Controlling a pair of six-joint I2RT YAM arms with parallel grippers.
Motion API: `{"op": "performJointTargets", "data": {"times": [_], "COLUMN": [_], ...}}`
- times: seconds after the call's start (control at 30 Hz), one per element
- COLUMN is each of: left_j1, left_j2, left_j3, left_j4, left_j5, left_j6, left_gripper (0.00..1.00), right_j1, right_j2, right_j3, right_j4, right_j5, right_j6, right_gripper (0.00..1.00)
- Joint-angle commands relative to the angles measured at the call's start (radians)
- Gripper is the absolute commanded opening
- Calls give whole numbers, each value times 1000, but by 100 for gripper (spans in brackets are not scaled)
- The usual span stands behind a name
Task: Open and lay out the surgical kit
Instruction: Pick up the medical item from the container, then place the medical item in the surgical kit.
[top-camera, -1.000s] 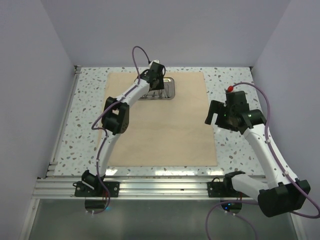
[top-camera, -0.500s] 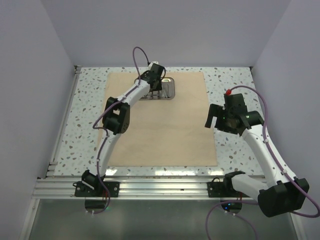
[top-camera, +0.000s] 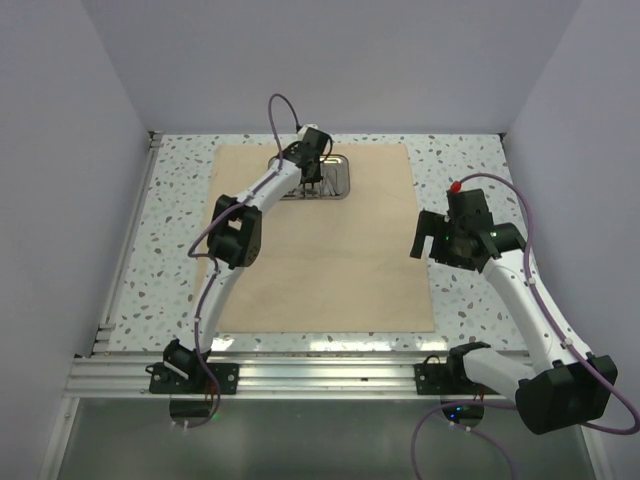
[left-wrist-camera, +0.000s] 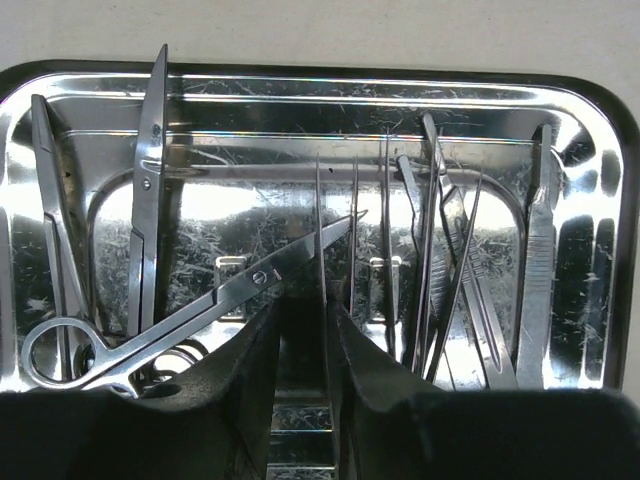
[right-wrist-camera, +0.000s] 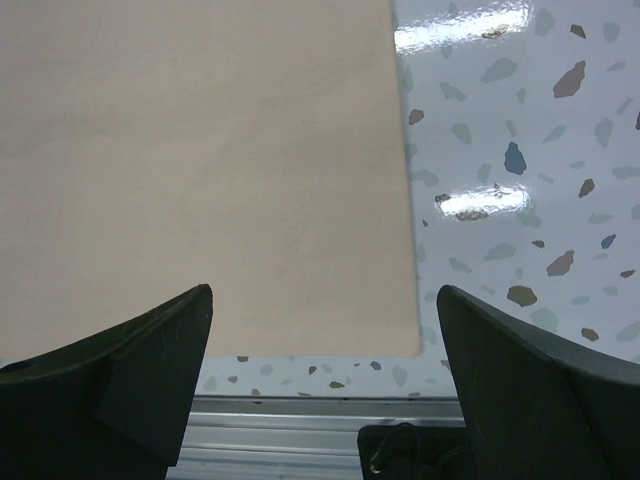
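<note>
The beige cloth lies spread flat on the table, and its near right corner shows in the right wrist view. The steel tray sits at the cloth's far edge. In the left wrist view the tray holds scissors, forceps and several thin probes and tweezers. My left gripper reaches down into the tray. Its jaws are drawn close around a thin silver instrument that runs between the fingers. My right gripper hangs wide open and empty above the cloth's right edge.
Speckled white tabletop surrounds the cloth. An aluminium rail runs along the near edge and shows in the right wrist view. Plain walls close in the left, right and far sides.
My right arm has shifted slightly toward the near side. My left gripper has stayed in the tray with only a slight shift.
</note>
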Motion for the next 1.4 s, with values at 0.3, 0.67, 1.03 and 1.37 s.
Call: {"op": "performJointTargets", "data": {"times": [0.3,0.67,1.03,1.37], "left_j1": [-27,-10,-25,-79], "left_j2": [24,-71,-547,-983], "left_j3": [-65,30,-413,-1109], "left_j4": [-145,-75,65,168], "left_j5": [-55,53,65,100], "left_j6": [68,89,-2,-126], "left_gripper": [8,0,0,0], "right_j1": [-5,-3,-5,-3], "right_j2": [-45,-90,-82,-35], "right_j3": [-36,-26,27,22], "right_j4": [21,9,10,55], "right_j5": [23,6,-6,-34], "right_j6": [-19,-18,-16,-24], "right_gripper": [99,98,99,98]}}
